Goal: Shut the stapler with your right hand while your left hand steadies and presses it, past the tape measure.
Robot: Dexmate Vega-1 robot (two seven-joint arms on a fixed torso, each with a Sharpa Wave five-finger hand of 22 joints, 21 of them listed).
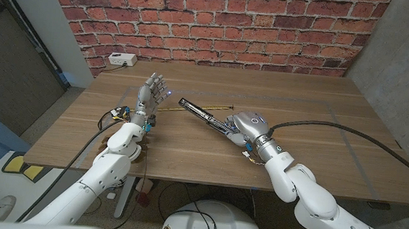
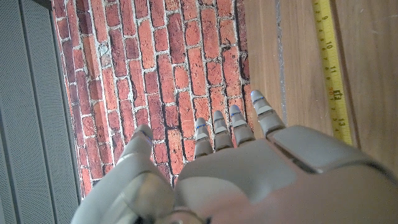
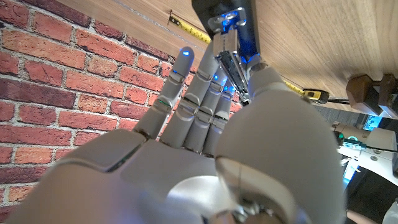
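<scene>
A long black stapler point(image 1: 203, 114) is held opened out above the wooden table point(image 1: 312, 122), running from the middle toward my right hand point(image 1: 248, 125). That hand covers the stapler's near end. In the right wrist view its fingers point(image 3: 186, 106) and thumb lie on either side of the stapler's metal inner part point(image 3: 229, 37). My left hand point(image 1: 150, 93) stands raised just left of the stapler's far tip, fingers spread and pointing up, holding nothing. A yellow tape measure strip point(image 2: 329, 68) lies on the wood beyond my left hand point(image 2: 249, 168), and shows behind the stapler point(image 1: 223, 108).
A white box point(image 1: 122, 59) sits at the table's back left, by the brick wall point(image 1: 218, 21). A yellow-and-black object point(image 1: 120, 113) lies beside my left wrist. A black cable point(image 1: 333, 127) runs from my right arm across the table's right side.
</scene>
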